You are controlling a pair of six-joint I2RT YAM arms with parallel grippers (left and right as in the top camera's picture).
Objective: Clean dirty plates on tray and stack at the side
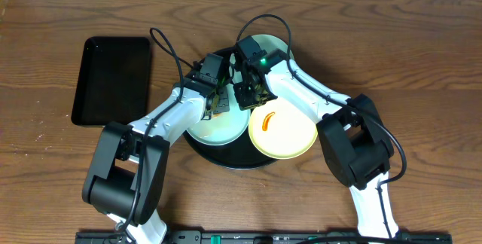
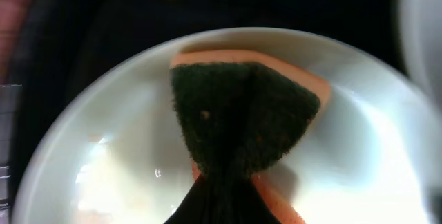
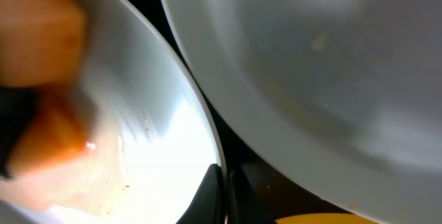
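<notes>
On the round black tray (image 1: 226, 159) lie three plates. My left gripper (image 1: 218, 99) is shut on a green and orange sponge (image 2: 242, 113) and presses it onto the front-left mint plate (image 1: 211, 129), which fills the left wrist view (image 2: 366, 148). My right gripper (image 1: 252, 97) is shut on that plate's rim (image 3: 219, 182); faint orange specks show on the plate (image 3: 159, 134). A second mint plate (image 1: 275, 47) lies at the back, partly under the right arm, and also shows in the right wrist view (image 3: 311, 58). The yellow plate (image 1: 285, 132) at the front right carries an orange smear (image 1: 267, 121).
A smaller rectangular black tray (image 1: 113, 78) lies on the wooden table to the left of the round tray. Both arms cross over the round tray's middle, close together.
</notes>
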